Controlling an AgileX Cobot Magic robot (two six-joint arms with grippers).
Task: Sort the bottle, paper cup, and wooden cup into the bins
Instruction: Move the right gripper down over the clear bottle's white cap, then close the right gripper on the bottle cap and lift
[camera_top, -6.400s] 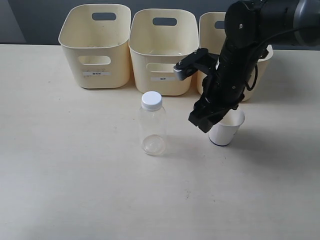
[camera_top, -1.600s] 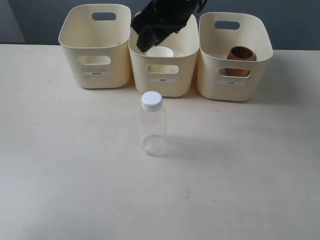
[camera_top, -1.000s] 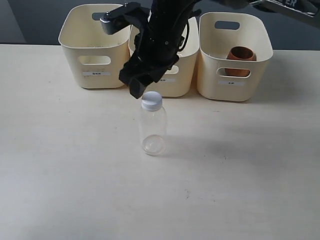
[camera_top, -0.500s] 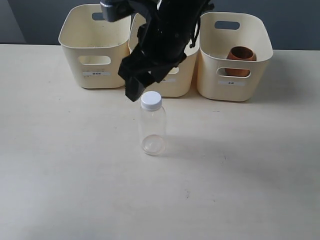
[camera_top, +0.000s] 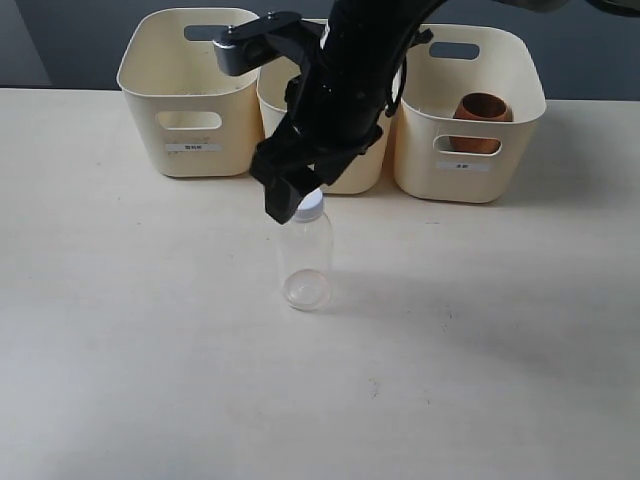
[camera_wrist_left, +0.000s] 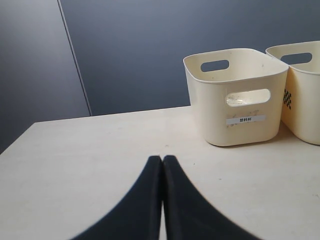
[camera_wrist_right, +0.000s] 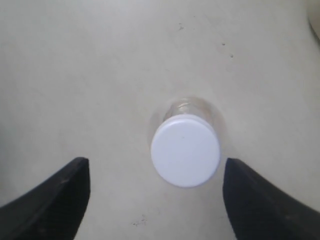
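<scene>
The bottle stands upright mid-table, which is cream. The right gripper gapes wide over its cap. The bins are at 12 o'clock, with a dark wall behind. The arm hides the middle bin's inside. The left gripper is pinched closed.

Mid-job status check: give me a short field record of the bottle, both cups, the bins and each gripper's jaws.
bottle: upright on the table, capped, in front of the middle bin
wooden cup: inside the right bin
paper cup: not visible; the arm blocks the middle bin
left bin: nothing seen inside
right gripper: over the bottle's cap, jaws open either side, no contact seen
left gripper: jaws shut, holding nothing
left to do: bottle not yet binned
</scene>
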